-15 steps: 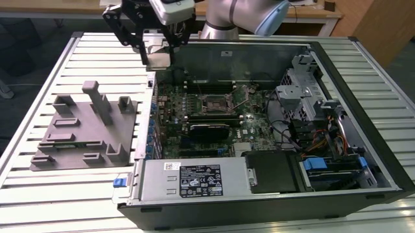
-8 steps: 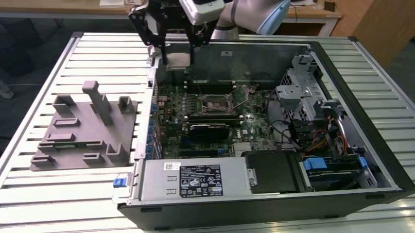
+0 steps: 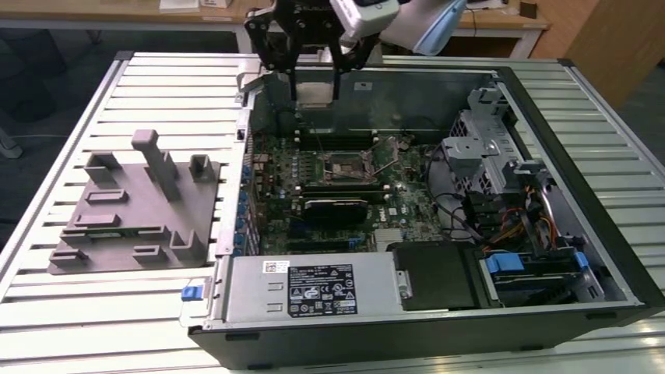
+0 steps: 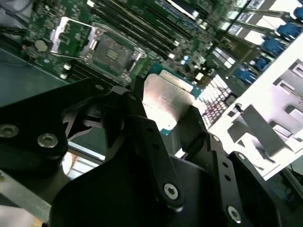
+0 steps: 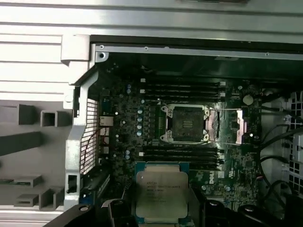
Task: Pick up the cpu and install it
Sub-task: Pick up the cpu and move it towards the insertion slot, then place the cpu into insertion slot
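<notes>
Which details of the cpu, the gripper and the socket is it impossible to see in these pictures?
1. The cpu underside: in both wrist views its top plate faces the camera, hiding the contacts.
2. Part of the cpu's rim: second wrist view, covered by the gripper holding it.
3. The socket pins: exterior view, too small to tell.

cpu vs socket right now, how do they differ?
The cpu is clamped in the gripper above the motherboard; the socket sits fixed on it. The cpu shows a pale silver top; the socket is dark inside a metal frame, and empty. Both are square.
</notes>
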{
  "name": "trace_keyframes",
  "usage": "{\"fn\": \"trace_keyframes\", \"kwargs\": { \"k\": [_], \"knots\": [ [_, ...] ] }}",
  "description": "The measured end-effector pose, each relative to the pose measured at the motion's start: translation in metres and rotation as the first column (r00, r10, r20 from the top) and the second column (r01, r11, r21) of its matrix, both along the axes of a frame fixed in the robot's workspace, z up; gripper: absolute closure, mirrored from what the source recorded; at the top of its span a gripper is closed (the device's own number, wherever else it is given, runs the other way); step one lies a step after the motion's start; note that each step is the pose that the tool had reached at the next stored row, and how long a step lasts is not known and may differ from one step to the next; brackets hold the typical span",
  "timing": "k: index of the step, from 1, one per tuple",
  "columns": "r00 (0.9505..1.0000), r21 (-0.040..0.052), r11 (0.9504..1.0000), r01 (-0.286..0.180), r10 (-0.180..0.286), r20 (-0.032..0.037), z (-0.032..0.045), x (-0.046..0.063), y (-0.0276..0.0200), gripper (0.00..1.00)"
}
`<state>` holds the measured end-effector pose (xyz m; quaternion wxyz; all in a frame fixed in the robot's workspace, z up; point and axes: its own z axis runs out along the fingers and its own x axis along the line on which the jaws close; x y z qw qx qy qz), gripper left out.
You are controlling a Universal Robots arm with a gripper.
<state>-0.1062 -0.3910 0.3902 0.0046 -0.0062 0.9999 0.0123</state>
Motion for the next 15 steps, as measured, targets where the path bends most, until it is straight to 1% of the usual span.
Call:
{"fn": "trace_keyframes", "kwargs": {
  "k": [10,12,15],
  "knots": [
    [1.0,0.0,1.0,0.0,0.0,0.0002,-0.0026,0.045,0.0041,0.47],
    [1.0,0.0,1.0,0.0,0.0,0.0011,-0.0031,0.049,0.0045,0.47],
    [1.0,-0.001,1.0,0.001,-0.001,0.0013,-0.0031,0.051,0.0045,0.47]
  ]
}}
